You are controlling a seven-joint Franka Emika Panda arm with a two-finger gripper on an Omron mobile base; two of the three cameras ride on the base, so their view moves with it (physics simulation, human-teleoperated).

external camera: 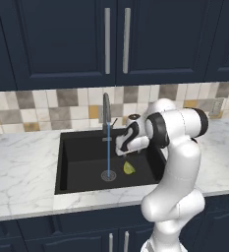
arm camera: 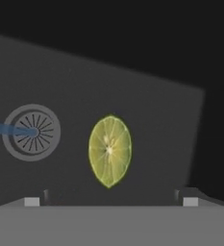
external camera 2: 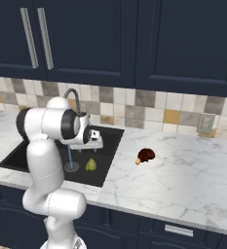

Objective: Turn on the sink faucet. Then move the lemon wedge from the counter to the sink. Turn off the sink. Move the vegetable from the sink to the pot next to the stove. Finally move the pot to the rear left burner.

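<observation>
Water runs in a thin blue stream [external camera: 108,152] from the sink faucet [external camera: 106,110] [external camera 2: 73,95] down onto the round drain [external camera: 107,175] [arm camera: 31,132]. The yellow-green lemon wedge [external camera: 129,168] [external camera 2: 90,165] [arm camera: 109,150] lies on the floor of the black sink [external camera: 81,147] [external camera 2: 112,141], just right of the drain. My gripper [external camera: 122,149] [external camera 2: 88,145] [arm camera: 111,202] hangs over the basin above the wedge. It is open, with nothing between its fingertips [arm camera: 31,202].
White marble counter [external camera: 17,167] [external camera 2: 183,170] lies on both sides of the sink. A dark reddish-brown round lump [external camera 2: 145,155] sits on the counter right of the basin. Tiled backsplash and dark cabinets rise behind, and my own arm stands close to the sink's right front.
</observation>
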